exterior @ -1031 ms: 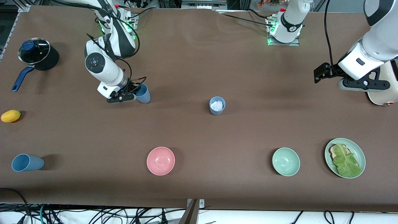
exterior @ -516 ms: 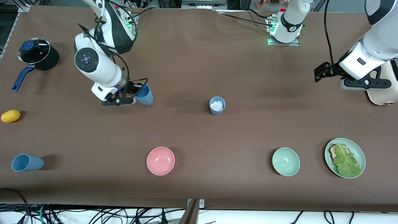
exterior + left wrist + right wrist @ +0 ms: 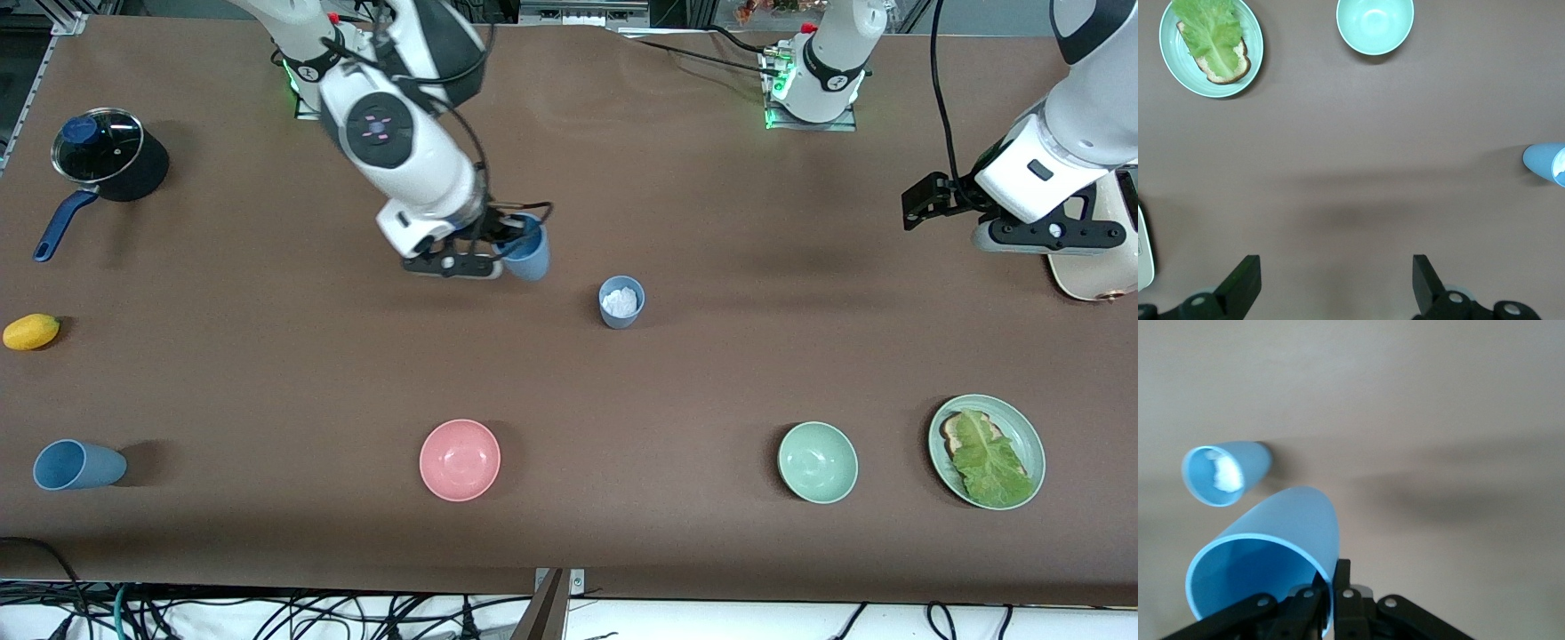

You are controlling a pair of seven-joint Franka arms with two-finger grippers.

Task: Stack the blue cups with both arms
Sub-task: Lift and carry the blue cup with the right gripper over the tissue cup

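Observation:
My right gripper (image 3: 502, 258) is shut on the rim of a blue cup (image 3: 531, 252) and holds it above the table, beside a greyer blue cup (image 3: 621, 301) that stands upright with something white inside. In the right wrist view the held cup (image 3: 1271, 550) fills the foreground, its wall pinched at my right gripper (image 3: 1331, 587), and the standing cup (image 3: 1225, 473) shows close by. A third blue cup (image 3: 78, 465) lies on its side near the front camera at the right arm's end. My left gripper (image 3: 925, 209) is open and empty, waiting in the air at the left arm's end; its open fingers (image 3: 1245, 283) show over bare table.
A pink bowl (image 3: 460, 460) and a pale green bowl (image 3: 817, 461) sit near the front camera. A green plate (image 3: 1024, 436) holds bread and lettuce. A lidded black pot (image 3: 107, 160) and a yellow fruit (image 3: 31, 332) sit at the right arm's end. A cream appliance (image 3: 1093, 258) stands by the left arm.
My right gripper has lifted the blue cup and carried it toward the left arm's end, close to the standing cup with white inside. The left arm has barely moved.

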